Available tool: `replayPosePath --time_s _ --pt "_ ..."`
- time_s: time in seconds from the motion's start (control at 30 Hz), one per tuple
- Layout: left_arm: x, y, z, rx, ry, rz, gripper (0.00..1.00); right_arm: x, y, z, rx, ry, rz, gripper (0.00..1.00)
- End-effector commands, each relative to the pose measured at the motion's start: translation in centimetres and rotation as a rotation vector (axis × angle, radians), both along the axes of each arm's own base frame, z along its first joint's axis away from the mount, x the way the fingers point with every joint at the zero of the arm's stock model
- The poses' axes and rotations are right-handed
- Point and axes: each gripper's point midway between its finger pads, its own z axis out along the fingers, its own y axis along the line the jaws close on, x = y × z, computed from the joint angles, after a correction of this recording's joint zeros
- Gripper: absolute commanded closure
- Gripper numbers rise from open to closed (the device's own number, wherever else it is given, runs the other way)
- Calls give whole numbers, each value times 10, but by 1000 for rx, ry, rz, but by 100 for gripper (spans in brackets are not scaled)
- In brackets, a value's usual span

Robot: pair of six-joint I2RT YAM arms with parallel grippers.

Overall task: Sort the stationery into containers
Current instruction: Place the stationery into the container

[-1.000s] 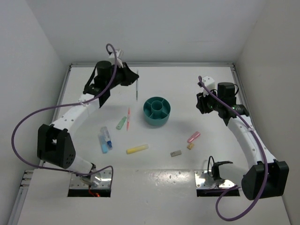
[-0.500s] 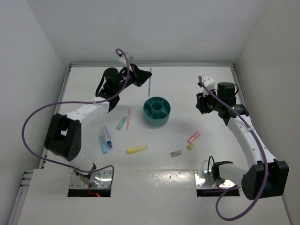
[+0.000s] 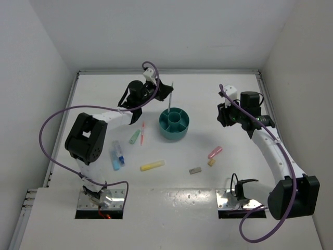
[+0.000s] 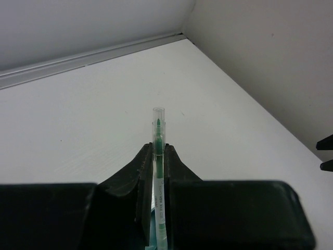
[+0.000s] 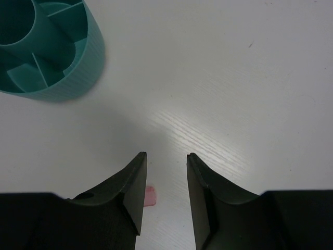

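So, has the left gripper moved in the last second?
Yes. The left gripper, shut on the green pen, swung right, closer to the teal organiser.

On my right wrist feed, the right gripper [image 5: 166, 154] hangs with its jaws apart and nothing between them. The teal organiser [image 5: 73, 83] stands on the white desk [image 5: 234, 78] ahead and to the left, its compartments bare. A small pink object [image 5: 150, 197] peeks out beside the finger nearer the organiser.
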Motion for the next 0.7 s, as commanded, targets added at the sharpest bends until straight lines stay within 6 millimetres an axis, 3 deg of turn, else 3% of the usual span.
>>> replayPosePath --time_s 0.0,0.33,0.43,0.67 --pt "8 -6 36 -38 -148 5 100 12 3 16 11 -59 6 63" --pt "5 -21 2 -25 -96 -35 100 13 1 12 -2 -53 5 63" --pt "-2 -25 -13 -20 -64 -54 94 13 1 12 -2 -53 5 63" --pt "-7 -28 -28 2 -19 -63 80 13 1 12 -2 -53 5 63"
